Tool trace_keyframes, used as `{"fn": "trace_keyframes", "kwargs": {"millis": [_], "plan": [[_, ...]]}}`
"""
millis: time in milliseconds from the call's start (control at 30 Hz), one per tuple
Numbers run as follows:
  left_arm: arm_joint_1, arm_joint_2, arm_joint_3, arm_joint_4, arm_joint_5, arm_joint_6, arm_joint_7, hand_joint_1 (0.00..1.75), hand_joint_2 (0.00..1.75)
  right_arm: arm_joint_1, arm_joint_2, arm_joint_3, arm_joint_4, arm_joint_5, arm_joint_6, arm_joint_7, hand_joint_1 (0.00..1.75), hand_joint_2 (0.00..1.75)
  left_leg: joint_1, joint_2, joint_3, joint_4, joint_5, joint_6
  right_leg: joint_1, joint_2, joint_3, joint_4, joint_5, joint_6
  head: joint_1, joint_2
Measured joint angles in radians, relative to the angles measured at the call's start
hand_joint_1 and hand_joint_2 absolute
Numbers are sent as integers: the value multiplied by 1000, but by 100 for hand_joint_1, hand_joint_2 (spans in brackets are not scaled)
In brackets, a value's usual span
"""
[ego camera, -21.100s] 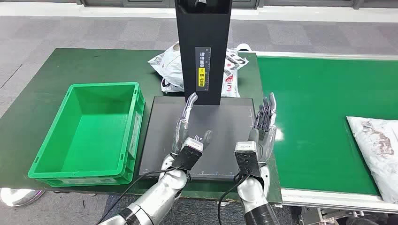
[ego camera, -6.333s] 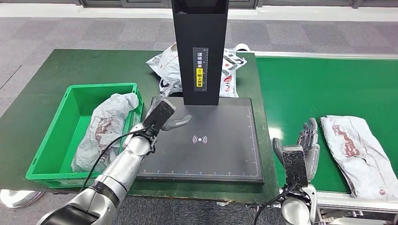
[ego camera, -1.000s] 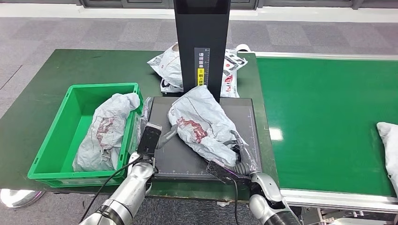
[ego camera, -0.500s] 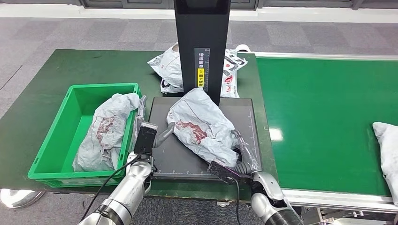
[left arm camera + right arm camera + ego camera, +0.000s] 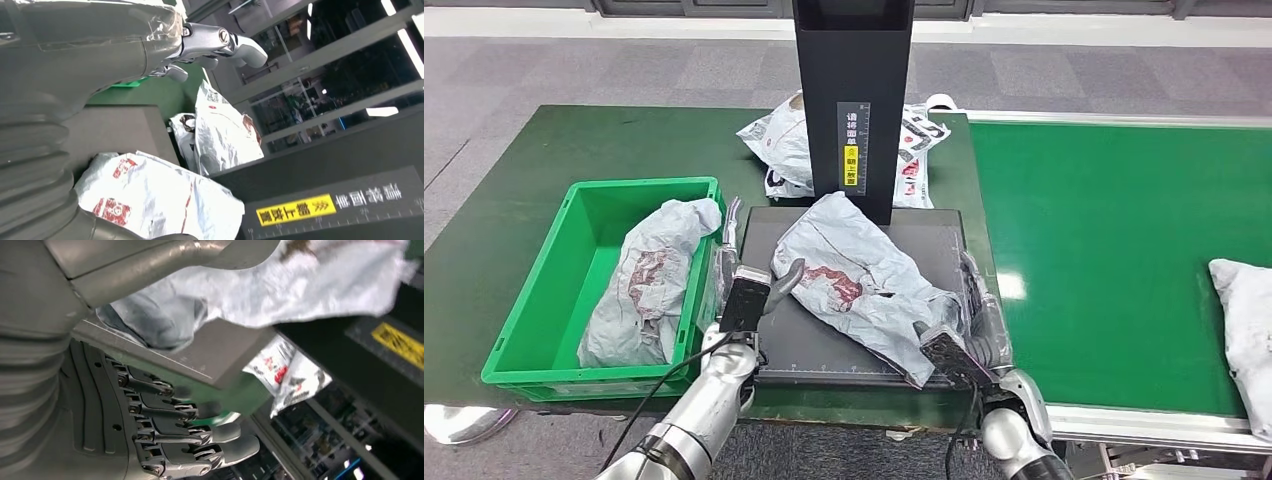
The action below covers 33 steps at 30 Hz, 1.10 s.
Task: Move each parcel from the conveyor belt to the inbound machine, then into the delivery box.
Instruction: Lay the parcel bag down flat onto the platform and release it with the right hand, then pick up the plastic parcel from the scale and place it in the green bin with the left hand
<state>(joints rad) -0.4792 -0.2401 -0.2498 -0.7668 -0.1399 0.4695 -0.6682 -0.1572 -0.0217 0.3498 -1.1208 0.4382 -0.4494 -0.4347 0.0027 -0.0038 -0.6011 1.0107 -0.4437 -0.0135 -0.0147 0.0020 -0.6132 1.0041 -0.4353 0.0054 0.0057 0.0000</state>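
- The right hand point(image 5: 977, 318) has let go, its fingers point(image 5: 200, 432) spread flat beside the grey parcel point(image 5: 859, 282), which lies on the black scanner plate point(image 5: 824, 345).
- The left hand point(image 5: 749, 280) is open too, its thumb just touching the parcel's other side.
- To do it well, that hand should grab a good fold and lift it over the green box point(image 5: 534, 360) wall.
- Another parcel point(image 5: 649, 280) already fills much of the box.
- The black post point(image 5: 852, 100) stands close behind, and one more bag point(image 5: 1242, 325) waits on the belt point(image 5: 1104, 220).
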Motion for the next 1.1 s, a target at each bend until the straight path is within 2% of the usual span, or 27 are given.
{"fn": "trace_keyframes", "kwargs": {"millis": [200, 533, 667, 800, 900, 1100], "plan": [[-41, -14, -59, 88, -79, -55, 46, 0, 175, -6, 2, -99, -22, -225, -35, -85, 0, 175, 0, 0, 0, 0, 0, 0, 0, -1, 1, 0, 0, 0, 0, 0], [-116, -26, -179, 239, -271, -91, 143, 0, 175, -40, 4, -188, 12, -296, -31, -143, 0, 175, 0, 0, 0, 0, 0, 0, 0, 0, 0, 0, 0, 0, 0, 0], [-144, -27, -257, 294, -454, -101, 245, 0, 175, -56, 6, -198, 13, -325, -24, -153, 0, 175, 0, 0, 0, 0, 0, 0, 0, 0, 0, 0, 0, 0, 0, 0], [-166, -29, -349, 343, -611, -164, 362, 171, 175, -70, 12, -204, 13, -335, -9, -152, 0, 175, 0, 0, 0, 0, 0, 0, 0, 0, 1, 0, 0, 0, 0, 0], [-182, -30, -413, 372, -679, -230, 425, 175, 175, -72, 21, -209, 13, -332, 2, -146, 0, 175, 0, -1, 0, 0, 0, 0, 0, -1, 1, 0, 0, 0, 0, 0], [-205, -27, -465, 400, -704, -291, 439, 175, 175, -68, 39, -215, 4, -317, 24, -123, 0, 175, 0, -1, 0, 0, 0, 0, 0, -1, 1, 0, 0, 0, 0, 0]]}}
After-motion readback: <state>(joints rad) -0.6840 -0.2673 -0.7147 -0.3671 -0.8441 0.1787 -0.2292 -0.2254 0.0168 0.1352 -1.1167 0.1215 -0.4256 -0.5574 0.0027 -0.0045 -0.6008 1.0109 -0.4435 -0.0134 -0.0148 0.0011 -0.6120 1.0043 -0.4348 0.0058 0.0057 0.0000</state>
